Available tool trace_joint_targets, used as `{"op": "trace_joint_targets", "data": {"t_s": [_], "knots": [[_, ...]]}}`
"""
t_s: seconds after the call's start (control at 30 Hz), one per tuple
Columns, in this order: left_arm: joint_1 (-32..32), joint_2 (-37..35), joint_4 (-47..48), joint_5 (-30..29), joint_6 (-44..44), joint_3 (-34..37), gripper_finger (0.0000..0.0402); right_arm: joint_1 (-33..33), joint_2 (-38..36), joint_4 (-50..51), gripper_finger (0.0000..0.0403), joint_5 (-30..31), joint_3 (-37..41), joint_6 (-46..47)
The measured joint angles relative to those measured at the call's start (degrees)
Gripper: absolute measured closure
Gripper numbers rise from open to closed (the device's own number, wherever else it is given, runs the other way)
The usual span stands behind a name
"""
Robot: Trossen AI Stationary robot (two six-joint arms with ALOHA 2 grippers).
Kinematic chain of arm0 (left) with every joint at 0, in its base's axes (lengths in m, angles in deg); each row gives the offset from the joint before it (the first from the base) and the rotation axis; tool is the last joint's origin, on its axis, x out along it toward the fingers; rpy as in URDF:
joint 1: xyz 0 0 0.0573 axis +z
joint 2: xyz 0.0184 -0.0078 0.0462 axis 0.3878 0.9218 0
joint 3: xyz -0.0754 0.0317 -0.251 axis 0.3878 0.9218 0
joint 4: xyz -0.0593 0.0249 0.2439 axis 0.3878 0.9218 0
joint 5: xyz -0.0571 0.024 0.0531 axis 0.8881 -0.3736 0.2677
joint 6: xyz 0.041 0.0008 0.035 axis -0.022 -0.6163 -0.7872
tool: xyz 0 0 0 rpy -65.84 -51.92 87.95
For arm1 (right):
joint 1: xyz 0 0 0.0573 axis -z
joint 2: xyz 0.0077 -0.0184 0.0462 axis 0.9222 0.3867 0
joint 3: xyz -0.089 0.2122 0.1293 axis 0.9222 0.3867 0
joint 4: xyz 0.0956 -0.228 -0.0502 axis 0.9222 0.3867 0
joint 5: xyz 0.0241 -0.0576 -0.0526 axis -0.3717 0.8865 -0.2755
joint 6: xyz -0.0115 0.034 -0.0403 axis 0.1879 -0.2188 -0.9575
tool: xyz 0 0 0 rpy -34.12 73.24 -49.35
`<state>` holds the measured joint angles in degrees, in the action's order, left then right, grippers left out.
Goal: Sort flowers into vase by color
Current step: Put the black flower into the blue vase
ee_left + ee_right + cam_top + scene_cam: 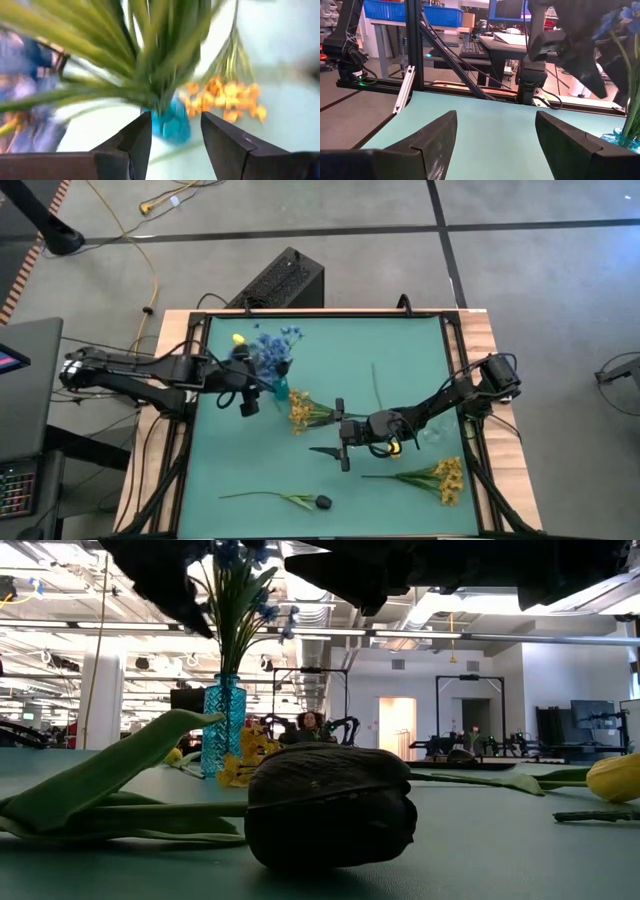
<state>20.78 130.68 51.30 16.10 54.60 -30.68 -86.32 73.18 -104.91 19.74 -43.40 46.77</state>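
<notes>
Our left gripper (262, 383) hangs just beside the vase (279, 391), jaws spread, pinching nothing. Our right gripper (343, 434) waits near the vase, jaws spread.

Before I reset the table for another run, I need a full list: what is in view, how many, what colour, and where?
vase: one, clear blue glass, left-centre of the mat, upright.
blue flowers: one bunch, blue, standing in the vase.
yellow buds: two, yellow, one by the blue bunch, the other under the right arm.
yellow-orange sprigs: two, one beside the vase, the other at the near right.
dark bud: one, near-black, green stem, near edge.
bare stem: one, green, mat centre.
mat: one, teal.
black box: one, on the floor beyond the table.
left gripper: beside the vase.
right gripper: open, empty, mat centre.
</notes>
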Motion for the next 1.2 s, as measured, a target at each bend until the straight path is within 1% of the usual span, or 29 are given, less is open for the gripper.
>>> {"op": "trace_joint_targets", "data": {"t_s": [0.2, 0.27, 0.4, 0.5, 0.67, 0.8, 0.87, 0.97, 1.07, 1.2], "knots": [[0.23, 0.00, 9.81, -0.68, 1.86, -3.21, 0.0242, 0.00, 0.00, 0.00, 0.0106, -0.02, 0.00, 0.00], [0.27, 0.00, 11.70, 1.34, 1.66, -4.09, 0.0242, 0.00, 0.00, 0.00, 0.0106, -0.02, 0.00, 0.00], [0.21, 0.00, 15.52, 8.42, 1.40, -5.61, 0.0242, -0.17, 0.00, 0.00, 0.0106, -0.04, 0.00, 0.00], [-0.07, 0.00, 18.46, 12.15, 3.51, -7.24, 0.0242, -0.52, 0.00, 0.01, 0.0106, -0.12, 0.00, -0.04], [-2.17, 0.00, 26.21, 12.66, 7.66, -11.80, 0.0242, -1.23, 0.00, 0.45, 0.0106, -0.35, 0.00, 0.00], [-4.81, 0.00, 30.57, 13.38, 10.86, -15.67, 0.0242, -1.58, 0.00, 0.44, 0.0106, -0.34, 0.00, 0.00], [-6.53, -0.02, 31.40, 16.11, 13.99, -16.68, 0.0242, -1.76, 0.00, 0.44, 0.0106, -0.33, 0.00, 0.00], [-10.54, 0.00, 31.25, 21.77, 20.52, -16.66, 0.0242, -2.31, 0.00, 0.42, 0.0106, -0.33, 0.00, 0.00], [-17.32, 0.54, 28.82, 23.40, 27.18, -14.95, 0.0242, -2.75, 0.00, 0.44, 0.0106, -0.33, 0.00, -0.01], [-26.62, 3.28, 24.39, 22.57, 33.64, -13.75, 0.0242, -3.65, 0.00, 0.45, 0.0106, -0.21, -0.08, 0.00]]}}
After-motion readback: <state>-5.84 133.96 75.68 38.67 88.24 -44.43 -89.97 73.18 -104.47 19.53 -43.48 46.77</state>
